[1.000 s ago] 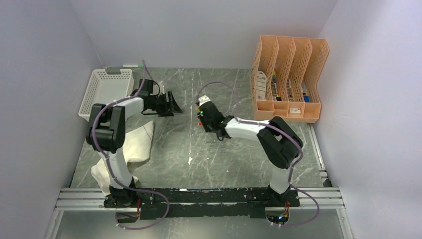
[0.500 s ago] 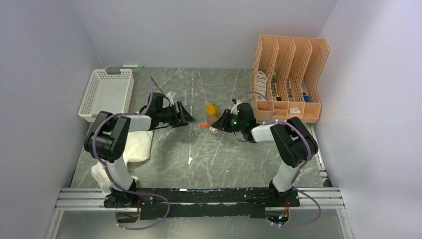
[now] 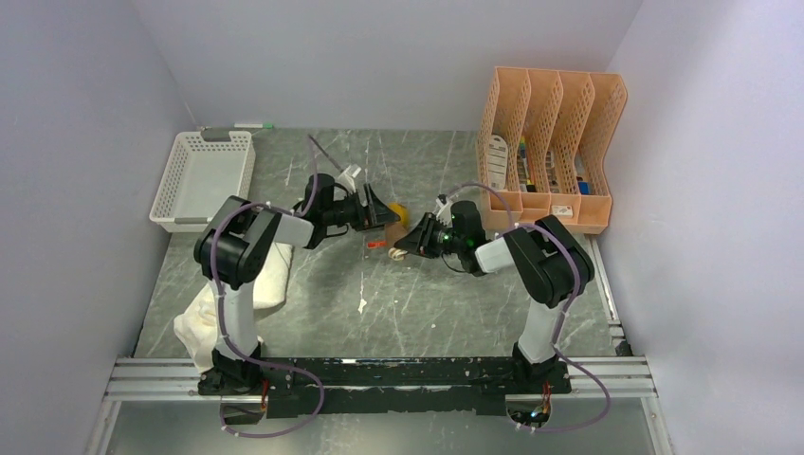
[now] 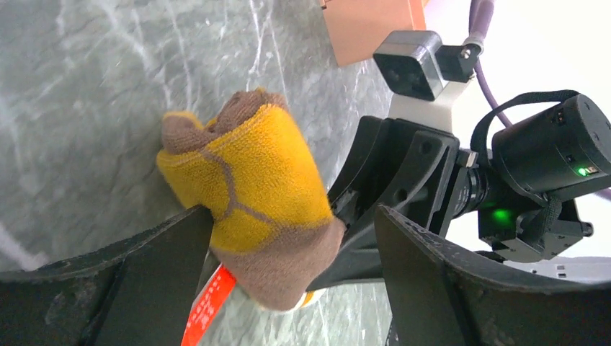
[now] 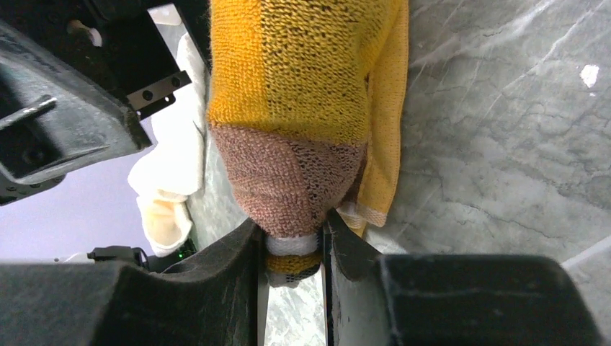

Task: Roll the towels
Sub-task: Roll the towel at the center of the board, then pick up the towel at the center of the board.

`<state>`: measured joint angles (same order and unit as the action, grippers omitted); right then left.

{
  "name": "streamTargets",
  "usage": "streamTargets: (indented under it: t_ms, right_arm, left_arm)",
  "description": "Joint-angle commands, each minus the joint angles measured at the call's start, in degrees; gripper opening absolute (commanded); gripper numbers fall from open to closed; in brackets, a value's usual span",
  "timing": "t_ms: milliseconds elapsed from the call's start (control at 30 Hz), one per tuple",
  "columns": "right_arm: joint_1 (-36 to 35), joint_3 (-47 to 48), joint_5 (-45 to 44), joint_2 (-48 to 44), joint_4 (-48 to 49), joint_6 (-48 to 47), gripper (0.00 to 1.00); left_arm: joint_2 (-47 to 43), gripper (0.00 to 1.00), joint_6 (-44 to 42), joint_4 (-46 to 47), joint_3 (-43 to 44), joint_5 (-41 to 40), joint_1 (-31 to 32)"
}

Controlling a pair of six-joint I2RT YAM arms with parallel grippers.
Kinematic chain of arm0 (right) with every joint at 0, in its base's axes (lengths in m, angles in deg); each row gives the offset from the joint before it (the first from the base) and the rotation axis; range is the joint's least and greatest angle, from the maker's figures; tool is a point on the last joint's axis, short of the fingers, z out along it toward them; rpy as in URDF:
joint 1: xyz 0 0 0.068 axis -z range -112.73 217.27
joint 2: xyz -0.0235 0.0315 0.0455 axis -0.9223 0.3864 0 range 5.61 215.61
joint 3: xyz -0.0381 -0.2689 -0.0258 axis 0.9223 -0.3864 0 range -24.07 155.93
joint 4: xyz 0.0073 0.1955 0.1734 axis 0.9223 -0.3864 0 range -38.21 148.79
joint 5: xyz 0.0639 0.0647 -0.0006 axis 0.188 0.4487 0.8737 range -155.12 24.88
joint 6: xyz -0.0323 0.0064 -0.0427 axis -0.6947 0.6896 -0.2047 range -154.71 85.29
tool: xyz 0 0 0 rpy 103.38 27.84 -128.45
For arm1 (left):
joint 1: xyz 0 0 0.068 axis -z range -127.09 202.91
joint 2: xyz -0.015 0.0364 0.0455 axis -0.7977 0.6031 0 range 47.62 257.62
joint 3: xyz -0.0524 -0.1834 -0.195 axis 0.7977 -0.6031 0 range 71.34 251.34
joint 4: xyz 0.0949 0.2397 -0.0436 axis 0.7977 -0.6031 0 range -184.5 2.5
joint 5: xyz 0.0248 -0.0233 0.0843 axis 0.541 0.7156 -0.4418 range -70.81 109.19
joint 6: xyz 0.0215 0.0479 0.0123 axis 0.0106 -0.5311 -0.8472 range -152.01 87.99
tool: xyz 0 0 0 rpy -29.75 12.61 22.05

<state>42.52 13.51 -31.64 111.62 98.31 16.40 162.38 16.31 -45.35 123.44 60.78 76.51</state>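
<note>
The yellow towel (image 3: 402, 210) lies as a thick, loose bundle in the middle of the counter (image 3: 446, 303), between your two claws. The right claw (image 5: 292, 238) is nearly closed and pinches the pale edge at the brown end of the bundle. The left claw (image 4: 292, 215) stands wide open around the opposite side. One of its fingers touches the cloth and the other is apart from it, so it holds nothing. The white towel (image 3: 248, 284) lies near the base of the left arm, well apart, and from above it does not look rolled.

I judge that the step in hand is to tighten and finish the roll of the yellow towel. The layers at the brown end look slack, so the roll can easily open.

Hold the pinch of the right claw firm and do not pull, because pulling will probably draw the edge out of the roll. Bring the left claw low, so that the whole thickness of the bundle sits between its fingers and not only the outer layer. Close it gently. Release the right claw only when the left one has the bundle.

The two claws are very near each other, so move slowly and one arm at a time.
</note>
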Motion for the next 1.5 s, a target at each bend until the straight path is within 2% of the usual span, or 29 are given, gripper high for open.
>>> streamTargets:
  t_ms: [0, 200, 400, 667, 800, 900, 1033, 1133, 1167, 1200, 1333, 1367, 1467]
  right_arm:
    - [-0.3, 0.6, 2.3, 2.1, -1.1, 0.5, 0.2]
    - [-0.3, 1.5, 3.1, 2.9, -1.5, 0.0, 0.2]
    - [-0.3, 2.4, 2.9, 2.3, -4.5, -2.5, 0.2]
    - [-0.3, 1.9, 2.8, 1.2, -5.7, -3.6, 0.2]
    - [-0.4, 2.2, 1.7, -0.5, -8.0, -5.5, 0.2]
    - [-0.4, 2.6, 0.4, -2.3, -10.2, -7.3, 0.2]
    - [-0.4, 3.2, -0.8, -4.3, -13.0, -9.8, 0.2]
    - [-0.5, 3.7, -1.6, -6.4, -15.2, -12.1, 0.23]
    - [-0.5, 3.8, -1.6, -7.3, -15.6, -13.2, 0.28]
    - [-0.5, 3.7, -1.7, -8.3, -15.8, -14.0, 0.38]
    - [-0.5, 3.6, -2.0, -13.5, -18.2, -19.0, 0.94]
    - [-0.5, 3.7, -2.1, -14.8, -19.1, -20.3, 0.99]
    - [-0.5, 3.5, -2.9, -19.6, -22.1, -23.7, 1.0]
  left_arm:
    - [0.7, 0.96, -8.4, -6.0, 5.8, -0.8, 2.4]
    - [4.6, 0.98, -16.7, -20.5, 12.8, -5.0, 5.1]
    - [8.1, 0.97, -25.2, -36.3, 20.0, -14.5, 9.5]
    - [11.8, 0.95, -30.8, -47.1, 24.5, -23.3, 12.6]
    - [13.8, 0.91, -31.5, -52.3, 25.6, -29.6, 13.3]
    - [15.0, 0.82, -32.0, -55.0, 25.6, -34.6, 13.6]
    - [16.5, 0.64, -33.1, -57.7, 25.9, -39.0, 13.5]
    - [16.6, 0.28, -33.8, -58.5, 25.7, -41.0, 13.6]
    - [16.4, 0.14, -34.0, -58.5, 25.6, -41.5, 13.4]
    - [16.1, 0.08, -34.1, -58.5, 25.6, -41.8, 13.3]
    - [13.5, 0.07, -35.5, -60.0, 26.5, -42.2, 10.1]
    - [12.3, 0.07, -36.2, -60.7, 26.9, -42.5, 9.1]
    - [8.8, 0.07, -38.7, -64.6, 30.6, -43.8, 4.9]
